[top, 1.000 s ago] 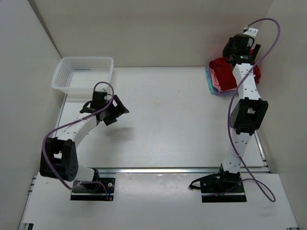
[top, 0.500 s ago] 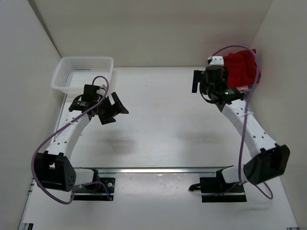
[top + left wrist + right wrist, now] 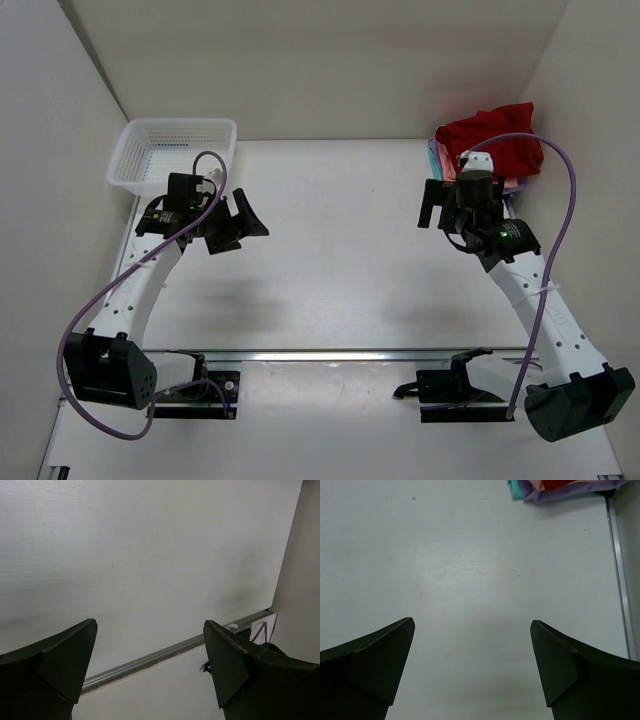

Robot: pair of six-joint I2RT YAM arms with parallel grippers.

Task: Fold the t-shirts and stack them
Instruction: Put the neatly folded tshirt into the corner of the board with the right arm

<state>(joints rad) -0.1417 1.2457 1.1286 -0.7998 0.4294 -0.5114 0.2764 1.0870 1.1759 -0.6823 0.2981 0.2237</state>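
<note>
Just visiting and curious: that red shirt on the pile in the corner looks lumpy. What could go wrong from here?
1. The dark red t-shirt lies bunched, not flat, on the folded stack, which sits right by the table's edge rail. It might slide off or drag the pile askew.
2. The right arm's purple cable loops close over that shirt and could snag it.
The left gripper and right gripper are both open and empty.
</note>
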